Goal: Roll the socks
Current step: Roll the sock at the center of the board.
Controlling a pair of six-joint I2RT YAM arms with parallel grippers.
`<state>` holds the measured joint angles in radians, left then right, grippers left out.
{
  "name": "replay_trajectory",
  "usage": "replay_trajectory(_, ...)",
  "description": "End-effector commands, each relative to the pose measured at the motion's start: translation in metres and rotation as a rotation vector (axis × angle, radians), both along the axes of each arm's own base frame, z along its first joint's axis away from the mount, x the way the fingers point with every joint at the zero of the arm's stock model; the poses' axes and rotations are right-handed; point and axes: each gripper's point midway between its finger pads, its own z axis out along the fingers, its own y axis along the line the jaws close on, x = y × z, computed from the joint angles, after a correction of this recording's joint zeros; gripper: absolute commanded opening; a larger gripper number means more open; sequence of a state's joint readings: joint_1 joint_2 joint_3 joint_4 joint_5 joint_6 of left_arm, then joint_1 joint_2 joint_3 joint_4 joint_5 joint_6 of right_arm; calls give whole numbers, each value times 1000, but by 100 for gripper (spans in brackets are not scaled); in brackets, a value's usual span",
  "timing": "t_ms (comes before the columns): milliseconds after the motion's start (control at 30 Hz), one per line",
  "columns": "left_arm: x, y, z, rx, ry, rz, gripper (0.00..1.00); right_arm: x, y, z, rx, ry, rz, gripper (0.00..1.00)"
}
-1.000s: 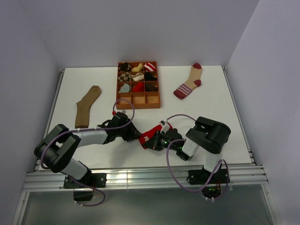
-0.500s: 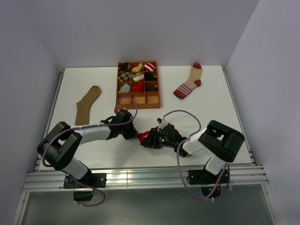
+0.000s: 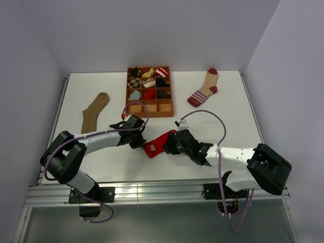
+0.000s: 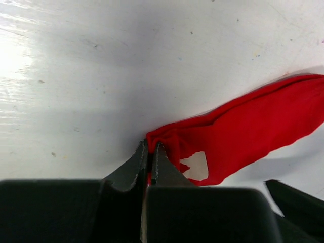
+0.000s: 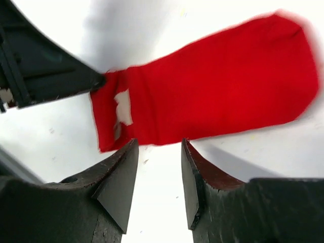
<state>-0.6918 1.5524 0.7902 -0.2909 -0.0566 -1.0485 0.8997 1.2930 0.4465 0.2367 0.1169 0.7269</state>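
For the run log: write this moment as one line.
left gripper: shut on red sock corner | right gripper: open, empty | red sock: flat, unrolled

Robotics lab test cell, bare white walls (image 3: pixel 152 30), white table (image 3: pixel 233 119), aluminium rail frame (image 3: pixel 152 191) along near edge

Right gripper (image 5: pixel 159 152): fingers apart, only bare table (image 5: pixel 160 212) between them. Red sock (image 5: pixel 212 86) lies flat just beyond the fingertips, with a white patch (image 5: pixel 122 107) near its left end. Left gripper (image 5: pixel 98 81) tip meets that end, beyond the left finger.
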Motion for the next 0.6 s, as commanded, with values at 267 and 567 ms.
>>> replay_trajectory(267, 6, 17, 8, 181, 14, -7, 0, -1, 49, 36, -250, -263, 107, 52)
replay_trajectory(567, 1, 20, 3, 236, 49, -18, 0, -15, 99, 31, -372, -381, 171, 54)
